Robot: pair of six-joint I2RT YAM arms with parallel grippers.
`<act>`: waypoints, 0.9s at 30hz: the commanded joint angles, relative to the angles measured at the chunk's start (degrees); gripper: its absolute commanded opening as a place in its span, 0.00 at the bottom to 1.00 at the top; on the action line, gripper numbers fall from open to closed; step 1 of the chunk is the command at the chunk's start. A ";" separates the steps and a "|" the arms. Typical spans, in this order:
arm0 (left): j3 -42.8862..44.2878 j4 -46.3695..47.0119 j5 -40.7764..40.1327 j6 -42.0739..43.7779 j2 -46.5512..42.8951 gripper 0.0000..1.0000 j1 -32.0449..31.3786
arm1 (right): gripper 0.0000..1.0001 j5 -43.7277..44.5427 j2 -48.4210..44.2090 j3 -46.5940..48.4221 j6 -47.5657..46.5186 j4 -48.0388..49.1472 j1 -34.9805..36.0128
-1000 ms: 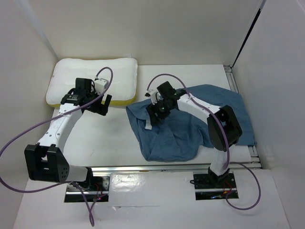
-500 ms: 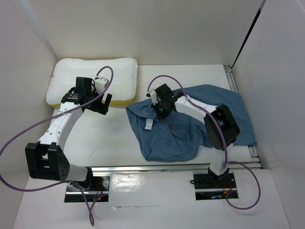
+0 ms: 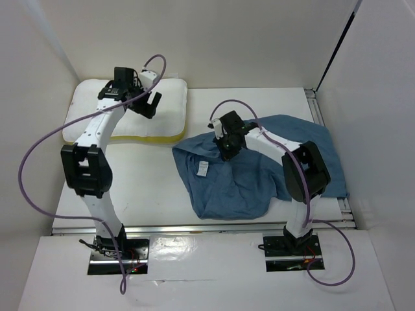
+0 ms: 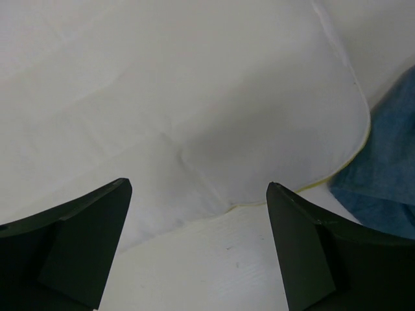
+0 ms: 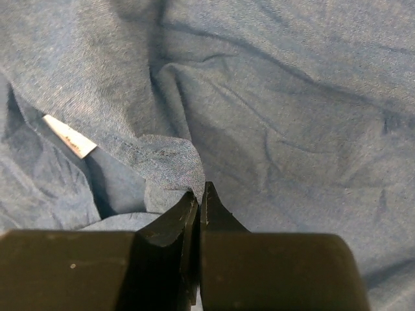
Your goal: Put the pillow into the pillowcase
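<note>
The white pillow (image 3: 170,109) with its yellow band lies at the table's back left. My left gripper (image 3: 149,104) hovers open over its near right part. In the left wrist view that gripper (image 4: 198,186) frames the pillow's (image 4: 194,97) yellow-edged rim and bare table, with nothing between the fingers. The dusty-blue pillowcase (image 3: 240,184) lies crumpled at centre right, and a corner of it (image 4: 389,168) also shows in the left wrist view. My right gripper (image 3: 227,149) is shut on a fold of the pillowcase's (image 5: 292,97) upper hem, pinched at its tips (image 5: 200,192).
A small white label (image 3: 202,168) shows inside the case's mouth, seen too in the right wrist view (image 5: 70,140). White walls close in the table (image 3: 149,181) at left, back and right. A metal rail (image 3: 316,103) runs along the right edge. Purple cables loop off both arms.
My left arm swung back from in front of the pillow to above it, still open. My right gripper closed on the pillowcase's upper hem and shifted slightly right.
</note>
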 commanded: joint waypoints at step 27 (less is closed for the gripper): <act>21.57 0.36 8.07 28.60 34.69 0.98 -1.35 | 0.00 -6.06 -2.02 4.41 -4.33 -9.18 -5.12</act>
